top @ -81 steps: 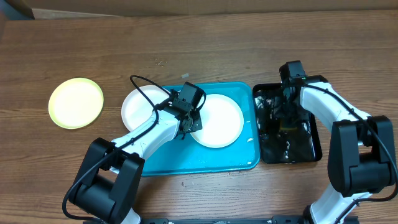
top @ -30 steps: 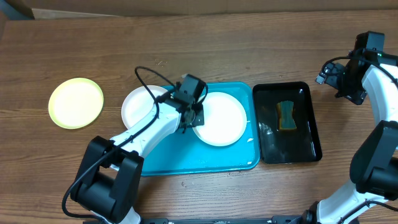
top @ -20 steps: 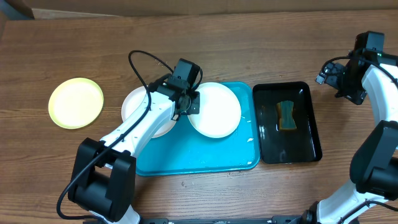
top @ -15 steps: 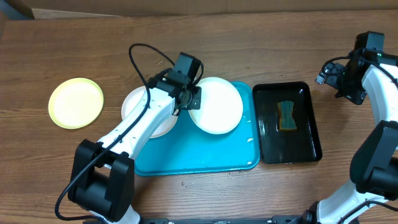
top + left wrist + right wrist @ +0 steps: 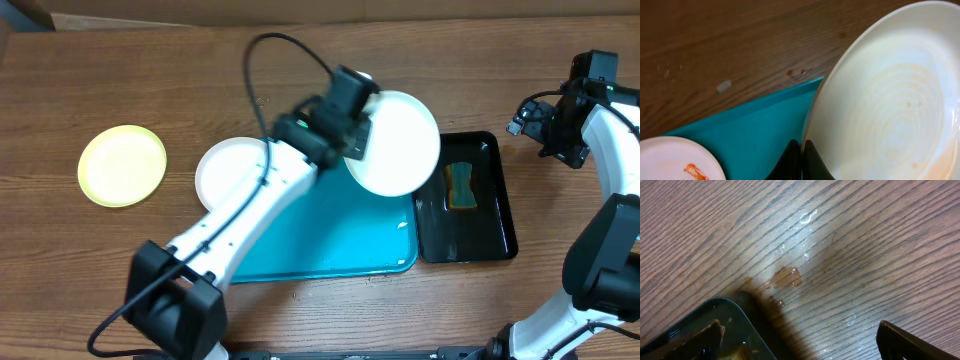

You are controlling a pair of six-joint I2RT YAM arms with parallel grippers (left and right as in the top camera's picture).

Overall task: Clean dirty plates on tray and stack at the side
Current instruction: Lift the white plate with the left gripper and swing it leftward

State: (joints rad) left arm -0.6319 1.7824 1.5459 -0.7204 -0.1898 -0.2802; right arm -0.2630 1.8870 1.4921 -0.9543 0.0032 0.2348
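A robotics lab or test bench is indicated — a left arm [image 5: 255, 205] and a right arm [image 5: 610, 150] are mounted at a wood-grain table [image 5: 300, 70], a cable [image 5: 275, 42] is left exposed, and cardboard [image 5: 350, 8] is seen behind.

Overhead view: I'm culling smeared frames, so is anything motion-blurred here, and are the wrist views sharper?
Overhead: the left arm and its raised white plate look smeared, the rest crisp. Left wrist: the plate looms close and soft. Right wrist: sharp wood grain, glinting water droplets.
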